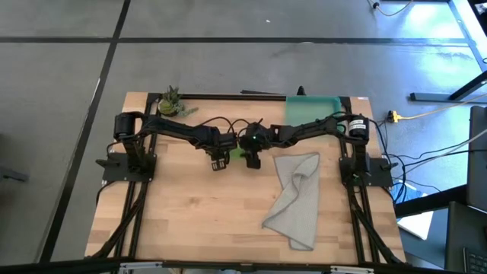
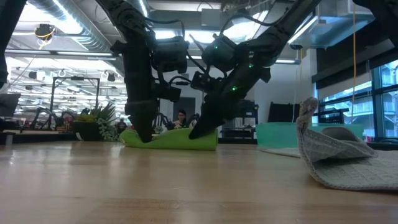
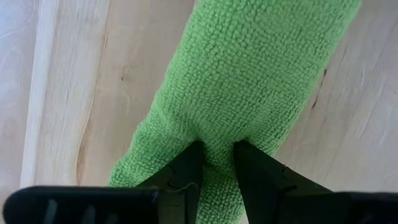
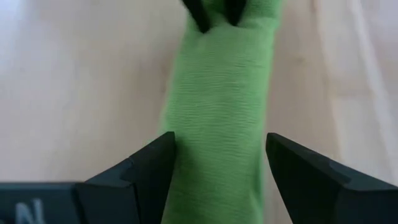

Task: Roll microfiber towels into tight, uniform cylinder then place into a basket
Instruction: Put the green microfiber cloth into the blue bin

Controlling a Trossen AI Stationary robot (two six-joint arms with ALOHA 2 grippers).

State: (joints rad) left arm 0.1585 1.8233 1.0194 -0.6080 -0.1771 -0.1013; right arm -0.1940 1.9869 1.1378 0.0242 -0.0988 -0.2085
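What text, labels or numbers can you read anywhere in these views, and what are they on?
"N": a pale letter, part of a cut-off marking, on the right pincer's body in the right wrist view.
No other text is readable: the green towel, grey towel, basket and table show no print, and the room beyond is too blurred.

The lime green towel (image 2: 171,138) lies rolled into a long, nubby cylinder flat on the wooden tabletop, near the table's middle, left of the grey towel (image 1: 295,199). The grey towel is unrolled, a crumpled, loosely folded heap with one corner standing up, just in front of the teal basket (image 1: 313,107). The basket, shallow and rectangular, sits at the table's far edge
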